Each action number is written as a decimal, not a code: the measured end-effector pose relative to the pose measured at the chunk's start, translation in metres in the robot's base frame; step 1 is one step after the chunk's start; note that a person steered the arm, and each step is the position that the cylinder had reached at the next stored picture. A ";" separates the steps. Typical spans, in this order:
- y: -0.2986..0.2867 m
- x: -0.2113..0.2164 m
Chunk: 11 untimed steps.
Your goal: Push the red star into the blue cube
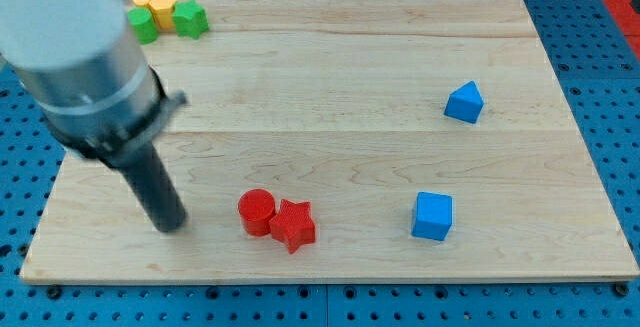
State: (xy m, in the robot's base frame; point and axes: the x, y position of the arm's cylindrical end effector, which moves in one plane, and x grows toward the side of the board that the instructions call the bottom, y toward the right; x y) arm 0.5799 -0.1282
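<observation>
Dark rod is upright, my tip [172, 226] touching nothing; red cylinder [256, 212] sits to its right, red star [293, 225] beyond, blue cube [432, 216] farther right.

The red star [293, 225] lies flat near the view's bottom, well left of the blue cube [432, 216]
</observation>
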 end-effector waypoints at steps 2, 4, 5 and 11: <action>0.158 0.004; 0.174 0.039; 0.080 0.028; 0.245 -0.043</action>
